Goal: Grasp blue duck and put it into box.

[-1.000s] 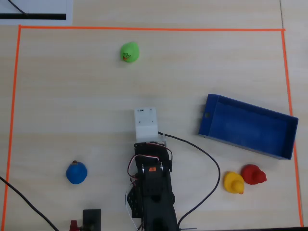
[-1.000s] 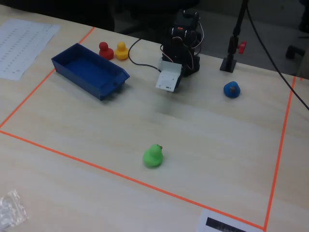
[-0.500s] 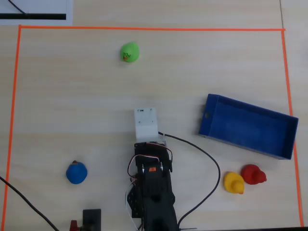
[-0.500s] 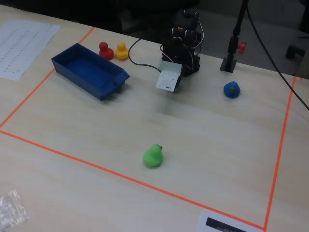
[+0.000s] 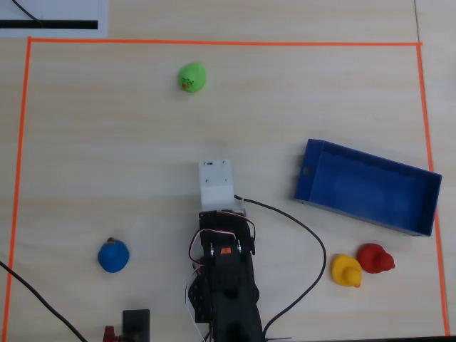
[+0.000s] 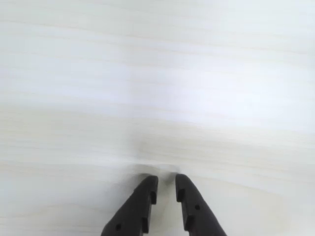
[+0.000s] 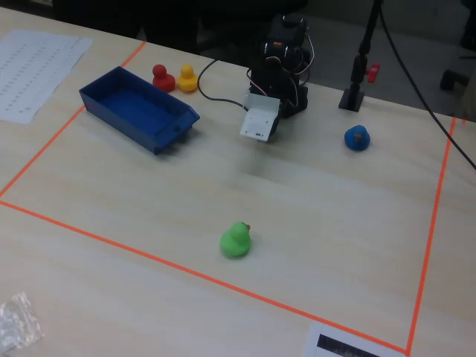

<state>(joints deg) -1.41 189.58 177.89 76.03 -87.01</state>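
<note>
The blue duck (image 5: pixel 113 256) is seen in the overhead view at the lower left of the area marked by the orange tape (image 5: pixel 214 43), well left of the arm (image 5: pixel 225 285) and well apart from the box (image 5: pixel 365 187). Its small dark-orange beak lies at the top edge of its body there, so the duck is taken to point toward the top of that picture, slightly left. Its body reads as nearly round from above, and no clear long axis can be made out. In the fixed view the blue duck (image 7: pixel 358 137) is found at the right, near a black stand (image 7: pixel 352 97), with the dark spot of the beak on its upper side.

The box is set at the right in the overhead view, with its long axis running from upper left to lower right. A small tab is carried on its left short end. Nothing is seen inside it. In the fixed view the box (image 7: pixel 139 109) lies at the left, with the tab end toward the arm.

A yellow duck (image 5: pixel 346 271) and a red duck (image 5: pixel 375 258) are placed just below the middle of the box's lower long side, touching or nearly touching each other. A green duck (image 5: pixel 192 77) is set near the top of the taped area, far from the rest.

The gripper (image 6: pixel 166 183) is shown in the wrist view with its two dark fingers nearly together, a thin gap left between the tips, and nothing held. Only bare pale table (image 6: pixel 157 73) is seen beneath it.
</note>
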